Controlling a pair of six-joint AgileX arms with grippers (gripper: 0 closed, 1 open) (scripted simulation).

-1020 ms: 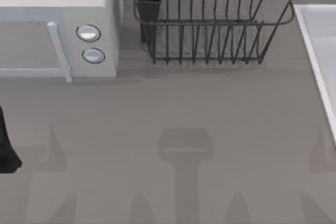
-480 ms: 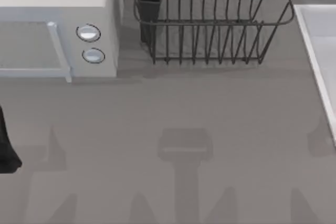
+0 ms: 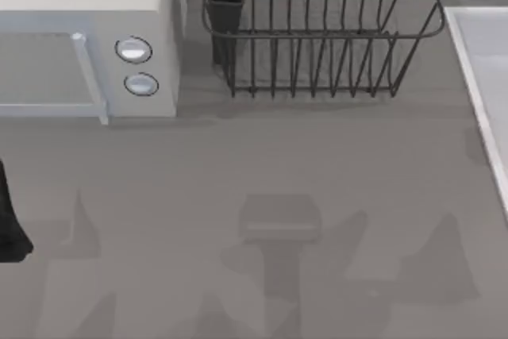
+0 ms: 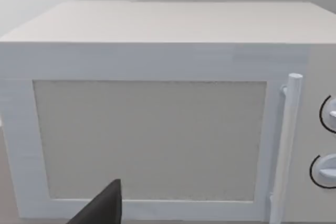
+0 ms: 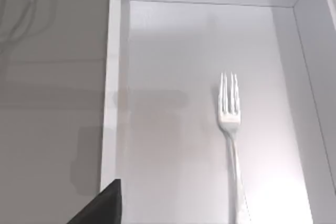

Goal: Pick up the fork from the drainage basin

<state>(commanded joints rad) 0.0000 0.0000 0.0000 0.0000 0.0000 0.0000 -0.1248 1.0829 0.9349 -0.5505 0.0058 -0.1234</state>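
Inside the white basin (image 5: pixel 118 51) at the surface's right edge | fork (image 5: pixel 231 129) lies flat, prongs toward far wall | right jaws: cannot tell | approach from above, straddle handle across its width.

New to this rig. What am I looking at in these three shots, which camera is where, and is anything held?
This is a rendered simulation of two AgileX arms at a grey table, each ending in a two-finger hand. The top view looks straight down: a white microwave stands at the far left, a dark wire dish rack at the back middle, and the rim of a white drainage basin runs along the right edge. The dark shape at the left edge is part of the left arm.

The left wrist view comes from a camera on the left arm and faces the microwave door. The right wrist view comes from the right arm and looks into the basin, where the fork lies flat on the bottom. Nothing holds the fork yet.
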